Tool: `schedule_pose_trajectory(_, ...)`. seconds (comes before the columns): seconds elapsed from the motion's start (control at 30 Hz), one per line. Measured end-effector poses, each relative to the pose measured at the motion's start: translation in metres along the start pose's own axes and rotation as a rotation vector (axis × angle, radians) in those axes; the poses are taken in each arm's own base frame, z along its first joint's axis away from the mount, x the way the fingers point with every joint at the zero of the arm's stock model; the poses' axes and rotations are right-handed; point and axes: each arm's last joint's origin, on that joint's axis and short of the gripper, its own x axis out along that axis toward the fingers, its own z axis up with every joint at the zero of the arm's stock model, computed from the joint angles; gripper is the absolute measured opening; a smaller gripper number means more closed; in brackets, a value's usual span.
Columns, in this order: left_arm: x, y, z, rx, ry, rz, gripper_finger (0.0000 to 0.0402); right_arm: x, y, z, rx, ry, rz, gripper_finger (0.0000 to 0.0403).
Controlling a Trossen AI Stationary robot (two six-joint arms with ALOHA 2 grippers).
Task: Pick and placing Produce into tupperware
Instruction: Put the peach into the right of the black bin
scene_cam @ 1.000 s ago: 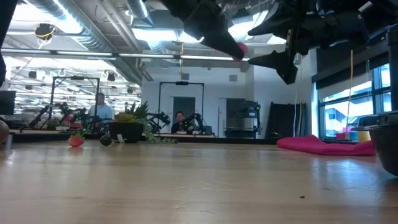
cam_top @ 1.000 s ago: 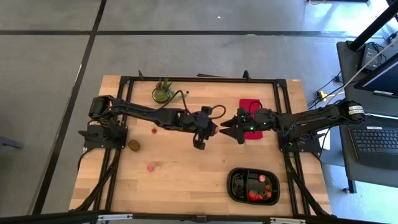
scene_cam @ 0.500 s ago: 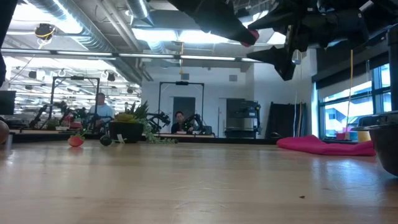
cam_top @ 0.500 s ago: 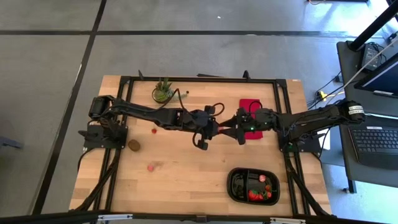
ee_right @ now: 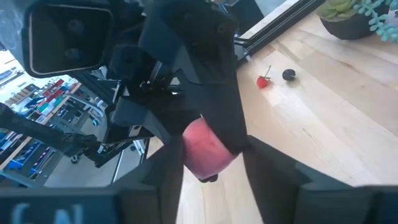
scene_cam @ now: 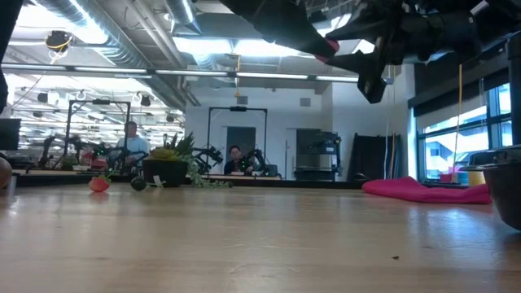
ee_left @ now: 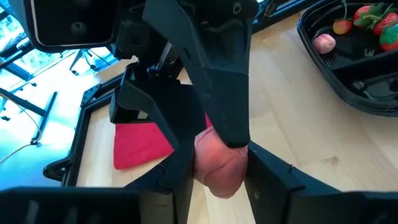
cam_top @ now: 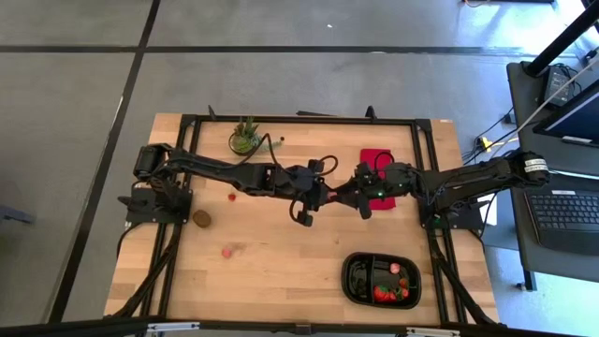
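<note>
Arms meet over the middle of the table (cam_top: pixel 281 271), both stretched out nearly level and raised well above the wood, as we see in the low view. Our left end effector (cam_top: pixel 323 197) reaches in from the left side and our right end effector (cam_top: pixel 348 197) from the right, tip to tip, so that their fingers meet at the same fruit.

Between them sits a single pink-red fruit piece (ee_left: pixel 219 163), rounded and smooth, looking like a small strawberry without a green top. In both wrist views it is pinched between fingers of each arm: the left end effector is closed on it to a narrow gap, and the right end effector's fingers (ee_right: pixel 214 93) are also pressed against its sides.

The black tray (cam_top: pixel 360 292) lies at the near right of the table, well apart from the two end effectors, and several red pieces, some green-topped, already lie in its right compartment. Loose fruit is on the left half of the table: a brown oval piece (cam_top: pixel 201 219) near the left edge, a small red piece (cam_top: pixel 232 197) farther back, and a pinkish one (cam_top: pixel 226 252) nearer to us. A red cloth (cam_top: pixel 376 161) lies on the far right, partly under the right arm, and a potted plant (cam_top: pixel 244 138) stands at the far left.
</note>
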Motion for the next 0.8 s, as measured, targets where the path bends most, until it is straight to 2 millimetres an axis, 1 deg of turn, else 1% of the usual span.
schedule_pose_trajectory(0.13, 0.000, 0.000, 0.001, -0.001, -0.004, 0.009, 0.0124, 0.000, 0.000, 0.000, -0.001, 0.008, 0.010, 0.0134)
schedule_pose_trajectory(0.43, 0.000, 0.000, 0.001, 0.021, 0.004, 0.023, 0.0113, 0.000, 0.000, 0.000, -0.004, 0.008, 0.013, 0.0129)
schedule_pose_trajectory(0.6, -0.002, -0.009, 0.001, 0.038, 0.027, -0.004, 0.0129, 0.000, -0.001, -0.003, 0.005, 0.045, -0.010, 0.0128)
schedule_pose_trajectory(0.7, -0.004, -0.018, -0.002, 0.062, 0.086, -0.042, 0.0140, 0.000, -0.008, -0.011, 0.020, 0.111, -0.066, 0.0127)
schedule_pose_trajectory(0.8, -0.009, -0.026, -0.005, 0.083, 0.140, -0.087, 0.0147, -0.001, -0.009, -0.012, 0.042, 0.131, -0.087, 0.0127)
